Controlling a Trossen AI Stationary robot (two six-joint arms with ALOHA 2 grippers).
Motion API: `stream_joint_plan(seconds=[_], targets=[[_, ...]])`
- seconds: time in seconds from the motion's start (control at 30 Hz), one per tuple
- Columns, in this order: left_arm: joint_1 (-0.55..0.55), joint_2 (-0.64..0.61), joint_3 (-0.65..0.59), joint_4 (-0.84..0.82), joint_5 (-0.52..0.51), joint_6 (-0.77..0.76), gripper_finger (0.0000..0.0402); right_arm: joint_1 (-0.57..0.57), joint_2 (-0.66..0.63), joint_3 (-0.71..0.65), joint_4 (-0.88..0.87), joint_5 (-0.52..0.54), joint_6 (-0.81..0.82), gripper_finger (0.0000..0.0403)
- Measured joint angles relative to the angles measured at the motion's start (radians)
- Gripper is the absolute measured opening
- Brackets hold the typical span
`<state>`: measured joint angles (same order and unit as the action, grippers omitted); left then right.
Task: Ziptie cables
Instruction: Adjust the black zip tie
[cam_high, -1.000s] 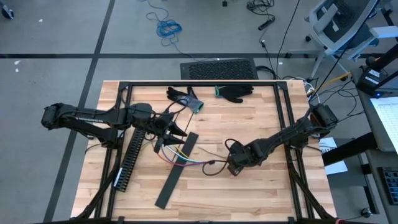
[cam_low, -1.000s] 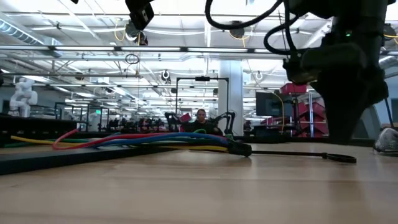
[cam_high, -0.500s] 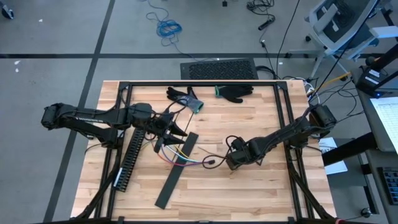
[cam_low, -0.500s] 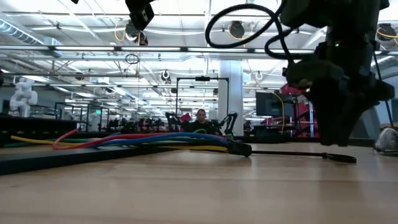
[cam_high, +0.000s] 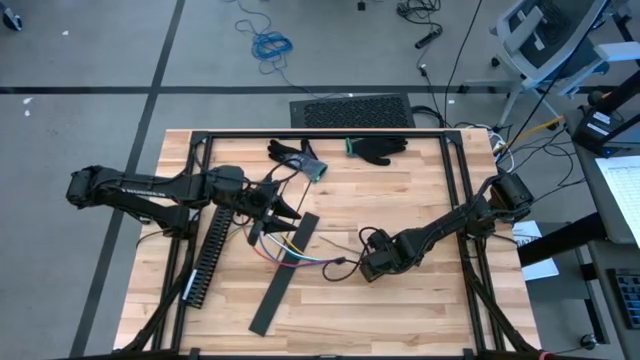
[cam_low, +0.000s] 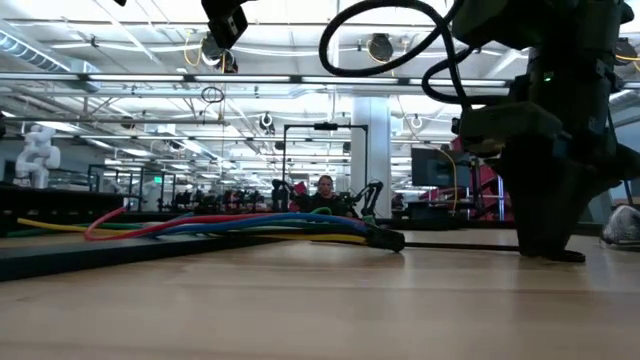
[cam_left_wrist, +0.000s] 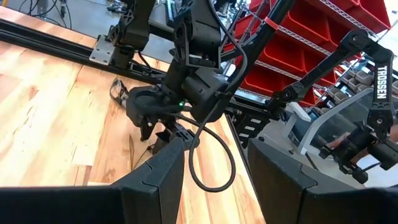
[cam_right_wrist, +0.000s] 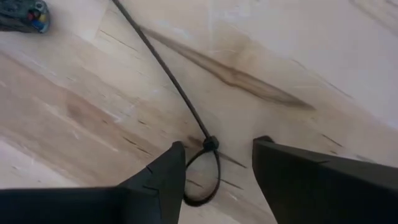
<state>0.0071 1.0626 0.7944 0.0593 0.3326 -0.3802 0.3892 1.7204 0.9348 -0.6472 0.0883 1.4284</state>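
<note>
My R gripper (cam_right_wrist: 214, 165) low on worktop (cam_right_wrist: 93, 106), fingers open astride ziptie (cam_right_wrist: 202, 168) loop; L gripper (cam_high: 282, 212) fingers apart over cables (cam_high: 300, 258).

A robotics lab or workshop: a wooden workbench (cam_high: 400, 200) in a black metal frame (cam_high: 320, 134), red parts bins (cam_left_wrist: 298, 56) on shelving, further robot arms (cam_low: 40, 150) and a seated person (cam_low: 323, 190) in the far hall.
</note>
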Motion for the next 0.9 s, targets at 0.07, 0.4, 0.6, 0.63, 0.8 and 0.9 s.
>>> stream_joint_plan(seconds=[0.07,0.4,0.6,0.63,0.8,0.9], targets=[[0.0,0.0,0.0,0.0,-0.013,-0.007,0.0173,-0.001,0.0,0.0,0.0,0.0,-0.002,0.016],[0.0,0.0,0.0,0.002,-0.027,-0.007,0.0173,-0.065,0.008,0.032,0.005,0.046,-0.13,0.0113],[0.0,0.0,0.0,0.002,-0.027,-0.008,0.0173,-0.089,0.008,0.032,0.002,0.035,-0.175,0.0105],[0.0,0.0,0.0,0.002,-0.027,-0.01,0.0173,-0.089,0.008,0.032,0.002,0.035,-0.178,0.0105],[0.0,0.0,0.0,0.001,-0.027,-0.01,0.0173,-0.088,0.028,0.037,-0.003,0.029,-0.18,0.0105],[0.0,0.0,0.0,0.001,-0.027,-0.007,0.0173,-0.084,0.043,0.039,-0.004,0.012,-0.185,0.0104]])
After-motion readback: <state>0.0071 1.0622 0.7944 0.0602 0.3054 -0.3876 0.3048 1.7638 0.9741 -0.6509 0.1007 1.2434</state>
